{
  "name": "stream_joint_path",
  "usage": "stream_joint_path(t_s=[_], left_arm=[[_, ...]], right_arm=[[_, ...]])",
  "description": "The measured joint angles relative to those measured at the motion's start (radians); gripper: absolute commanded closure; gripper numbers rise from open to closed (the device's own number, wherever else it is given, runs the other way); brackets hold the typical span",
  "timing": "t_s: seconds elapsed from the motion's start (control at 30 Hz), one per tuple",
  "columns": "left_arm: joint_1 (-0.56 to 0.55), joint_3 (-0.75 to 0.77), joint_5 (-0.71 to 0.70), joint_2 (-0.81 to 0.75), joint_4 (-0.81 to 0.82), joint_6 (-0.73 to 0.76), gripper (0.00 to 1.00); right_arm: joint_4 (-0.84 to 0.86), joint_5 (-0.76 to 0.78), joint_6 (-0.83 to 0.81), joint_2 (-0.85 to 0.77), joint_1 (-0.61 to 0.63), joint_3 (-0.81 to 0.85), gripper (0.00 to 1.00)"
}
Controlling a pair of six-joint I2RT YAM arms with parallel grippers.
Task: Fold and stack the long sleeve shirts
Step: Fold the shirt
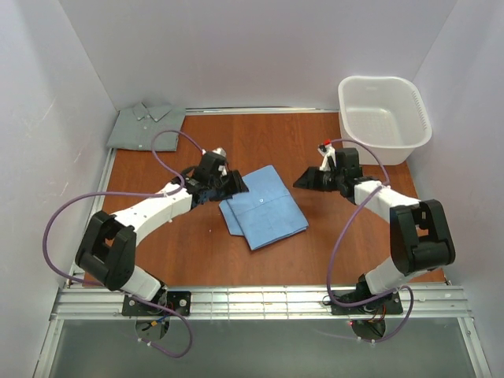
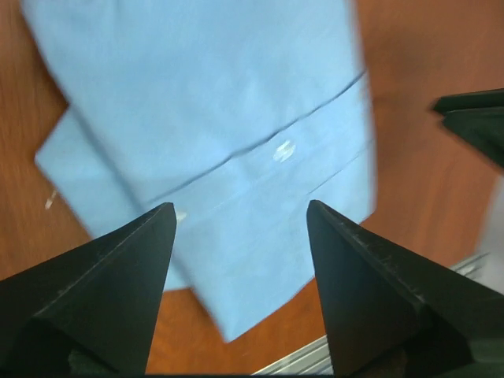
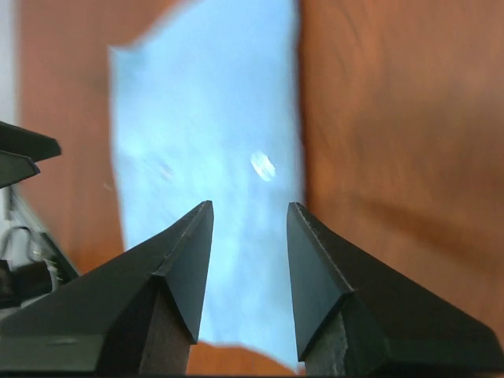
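Observation:
The light sky-blue long sleeve shirt (image 1: 264, 206) lies folded into a rectangle at the middle of the table. It also fills the left wrist view (image 2: 236, 102) and the right wrist view (image 3: 205, 142). The grey-green shirt (image 1: 146, 124) lies folded at the back left corner, collar up. My left gripper (image 1: 239, 186) hovers over the blue shirt's left edge, and its jaws (image 2: 240, 209) are open and empty. Just right of the blue shirt, my right gripper (image 1: 300, 182) points at it, jaws (image 3: 250, 206) open with nothing between them.
A white plastic basket (image 1: 383, 118) stands at the back right corner. White walls close in the table on three sides. A metal rail (image 1: 260, 301) runs along the near edge by the arm bases.

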Motion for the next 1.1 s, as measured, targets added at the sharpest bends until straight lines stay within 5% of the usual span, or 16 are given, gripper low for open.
stream_joint_path(t_s=[0.2,0.57,0.87,1.1], left_arm=[[-0.069,-0.102,-0.026,0.087,-0.075,-0.042,0.52],[-0.069,-0.056,-0.111,0.208,-0.088,-0.012,0.67],[-0.019,0.237,-0.238,0.438,-0.11,0.196,0.55],[0.074,0.409,-0.282,0.5,-0.105,0.279,0.34]], right_arm=[[-0.273,0.12,-0.134,-0.131,0.005,-0.143,0.75],[-0.392,0.17,-0.184,-0.087,0.2,-0.167,0.85],[-0.404,0.153,-0.109,-0.005,0.467,-0.07,0.85],[-0.38,0.144,-0.048,0.031,0.634,0.055,0.69]])
